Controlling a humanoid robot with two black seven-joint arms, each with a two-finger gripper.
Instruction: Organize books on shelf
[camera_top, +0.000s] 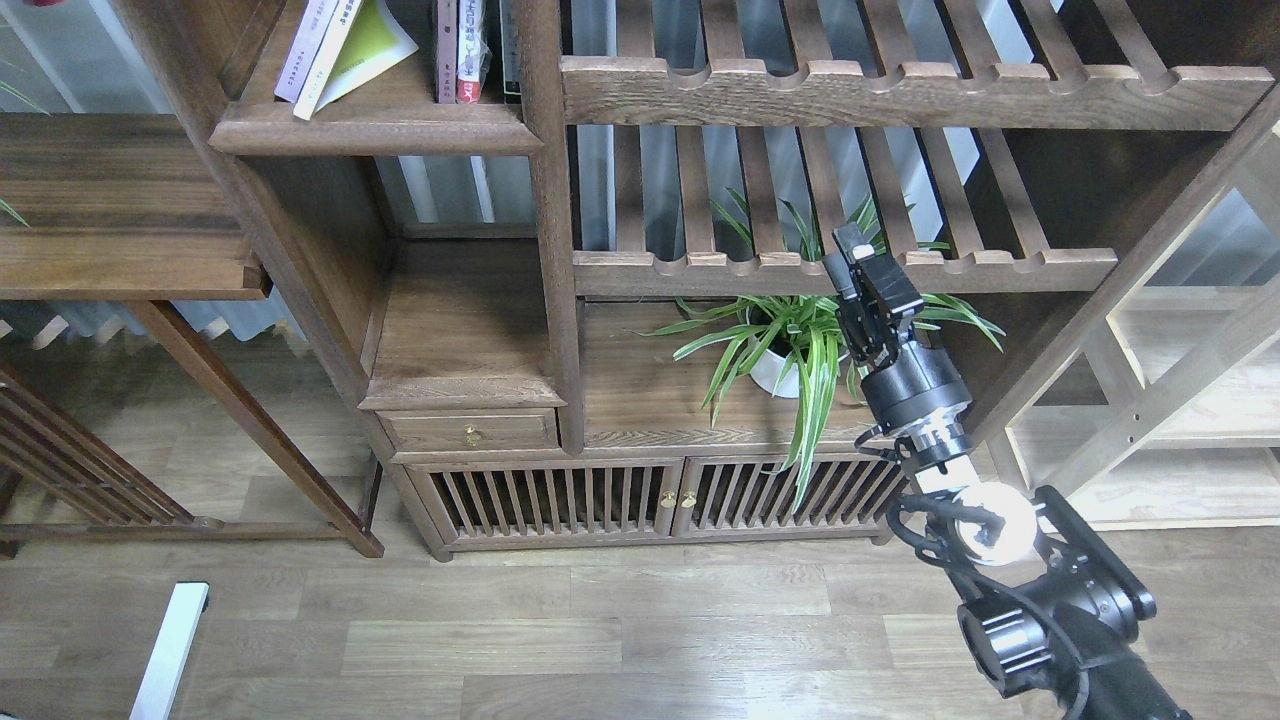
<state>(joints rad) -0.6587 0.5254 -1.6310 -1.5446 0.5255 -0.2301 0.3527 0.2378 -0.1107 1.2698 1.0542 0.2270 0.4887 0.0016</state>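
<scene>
Books lean on the dark wooden shelf, high up and far to the left of the right pincer. That pincer holds nothing; I cannot tell if it is clenched. A spider plant sits just behind it.

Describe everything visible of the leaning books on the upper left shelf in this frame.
The books lean together to the right, tops cut off by the frame edge. The leftmost shows a white-lavender cover, the next a pale page edge, the outer one a yellow-green cover that bows outward. They look like paperbacks. Their lower ends rest on the dark wooden shelf, left of upright slim volumes, with a gap between. No claw touches them.
</scene>
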